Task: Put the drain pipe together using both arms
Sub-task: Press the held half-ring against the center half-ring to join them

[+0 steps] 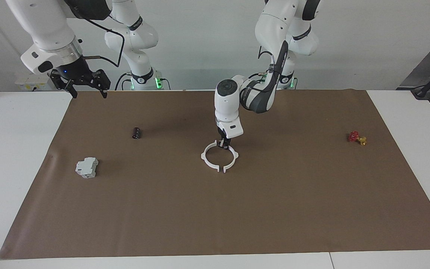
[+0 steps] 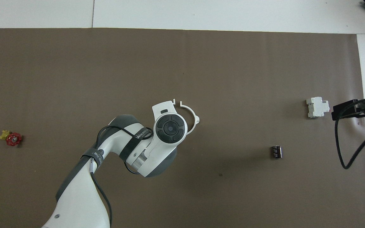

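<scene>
The drain pipe lies mid-mat as two thin white half-ring arcs set together into a ring, with a small gap between the tabs at the end farthest from the robots. My left gripper reaches straight down onto the ring's end nearest the robots, shut on the drain pipe where the arcs meet. In the overhead view the left hand hides one arc, and only the other arc of the drain pipe shows. My right gripper hangs open and raised over the mat's side edge at the right arm's end, holding nothing; the right gripper is at the edge of the overhead view.
A grey-white boxy block and a small black cylinder lie toward the right arm's end. A red and yellow valve piece lies toward the left arm's end. A brown mat covers the table.
</scene>
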